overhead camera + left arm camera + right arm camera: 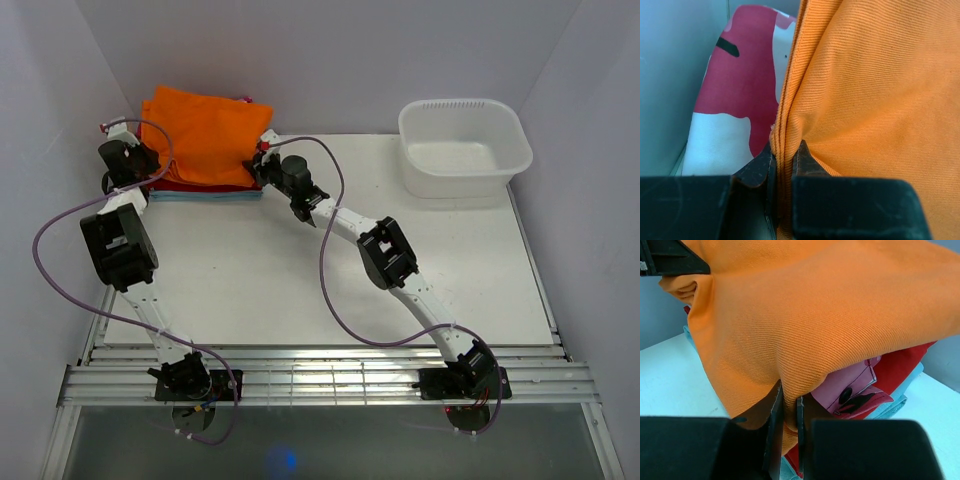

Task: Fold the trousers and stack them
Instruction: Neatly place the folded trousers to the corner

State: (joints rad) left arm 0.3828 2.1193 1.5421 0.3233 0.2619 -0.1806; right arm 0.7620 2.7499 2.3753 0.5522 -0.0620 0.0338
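Folded orange trousers (205, 135) lie on top of a stack of folded trousers (205, 189) at the table's back left. My left gripper (140, 160) is shut on the orange trousers' left edge (785, 150). My right gripper (265, 165) is shut on their right edge (790, 400). The left wrist view shows red and white fabric (740, 95) beneath the orange cloth. The right wrist view shows pink trousers (850, 387), red fabric (900, 365) and light blue fabric (900, 395) under the orange trousers (815, 310).
A white plastic basket (465, 147) stands at the back right of the white table (300, 290). Grey walls close in the left, back and right sides. Purple cables loop from both arms over the table.
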